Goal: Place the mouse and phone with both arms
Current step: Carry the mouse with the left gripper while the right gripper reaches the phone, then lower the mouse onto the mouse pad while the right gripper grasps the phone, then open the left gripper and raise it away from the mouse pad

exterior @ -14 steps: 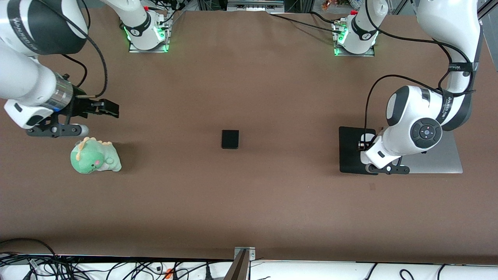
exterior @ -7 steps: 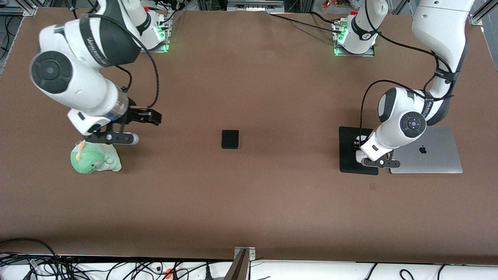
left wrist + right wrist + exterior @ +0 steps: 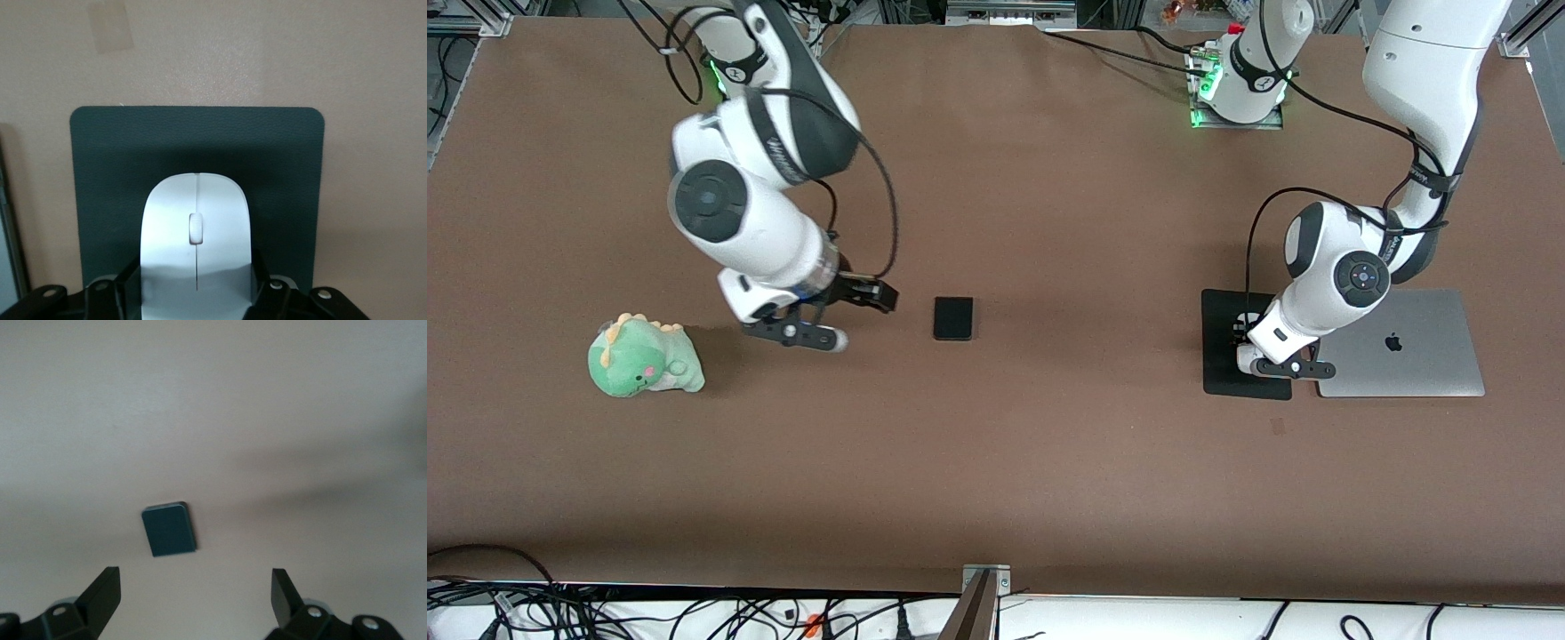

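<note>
A black apple sign is showing on the gray laptop lid (a picture, not letters). Small light writing is running along the band on each arm, but it is too tiny to read.

The front camera looked steeply down from high across the brown table, facing both arm bases. The left wrist camera hung close over the dark rectangular mouse pad, which the front view shared. The right wrist camera sat higher, sharing the small black square phone.
</note>
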Robot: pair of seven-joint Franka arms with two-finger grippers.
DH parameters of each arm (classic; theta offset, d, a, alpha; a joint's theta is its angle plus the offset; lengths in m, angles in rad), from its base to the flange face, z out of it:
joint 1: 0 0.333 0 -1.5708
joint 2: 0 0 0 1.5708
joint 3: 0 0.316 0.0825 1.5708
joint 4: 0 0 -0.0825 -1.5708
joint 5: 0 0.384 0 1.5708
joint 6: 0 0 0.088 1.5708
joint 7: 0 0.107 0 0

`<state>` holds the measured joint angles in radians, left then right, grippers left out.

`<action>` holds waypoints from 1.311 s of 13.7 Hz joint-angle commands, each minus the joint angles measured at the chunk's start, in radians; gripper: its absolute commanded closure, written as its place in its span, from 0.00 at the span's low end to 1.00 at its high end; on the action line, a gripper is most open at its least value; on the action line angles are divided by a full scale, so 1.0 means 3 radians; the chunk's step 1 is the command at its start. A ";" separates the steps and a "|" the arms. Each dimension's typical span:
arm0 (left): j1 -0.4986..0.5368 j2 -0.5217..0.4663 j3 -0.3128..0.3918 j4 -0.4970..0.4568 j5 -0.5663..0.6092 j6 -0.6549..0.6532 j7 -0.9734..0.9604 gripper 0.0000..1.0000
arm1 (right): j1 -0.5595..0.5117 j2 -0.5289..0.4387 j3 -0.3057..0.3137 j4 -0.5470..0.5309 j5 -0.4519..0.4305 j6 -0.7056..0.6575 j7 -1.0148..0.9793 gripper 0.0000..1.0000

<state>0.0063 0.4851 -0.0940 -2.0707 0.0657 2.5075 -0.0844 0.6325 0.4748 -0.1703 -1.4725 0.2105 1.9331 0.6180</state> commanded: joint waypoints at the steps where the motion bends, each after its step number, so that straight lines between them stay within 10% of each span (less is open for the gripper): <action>1: 0.0086 0.0050 -0.0045 -0.0021 0.0062 0.0109 0.0051 0.60 | 0.0202 0.0268 -0.0031 0.0020 0.0020 0.0335 0.0200 0.00; 2: 0.0086 0.0050 -0.0050 -0.0016 0.0062 0.0104 0.0051 0.08 | 0.0274 0.0344 -0.0036 -0.0005 -0.0001 0.0453 0.0200 0.00; 3: 0.0081 0.0050 -0.0050 -0.0006 0.0062 0.0094 0.0036 0.00 | 0.0325 0.0386 -0.0036 -0.0076 -0.0001 0.0581 0.0200 0.00; 9: 0.0081 -0.0215 -0.0050 0.0187 0.0062 -0.0374 0.0031 0.00 | 0.0606 0.0483 -0.0036 -0.0762 -0.0134 0.1578 0.0164 0.00; 18: 0.0030 -0.0359 -0.0070 0.1890 0.0062 -0.2726 0.0348 0.00 | 0.0776 0.0688 -0.0041 -0.1059 -0.0302 0.2157 0.0159 0.00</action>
<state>0.0139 0.3577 -0.1090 -1.6074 0.0658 1.7951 -0.0055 0.8541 0.6824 -0.1718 -1.7693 0.1467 2.5544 0.6654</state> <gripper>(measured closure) 0.000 0.000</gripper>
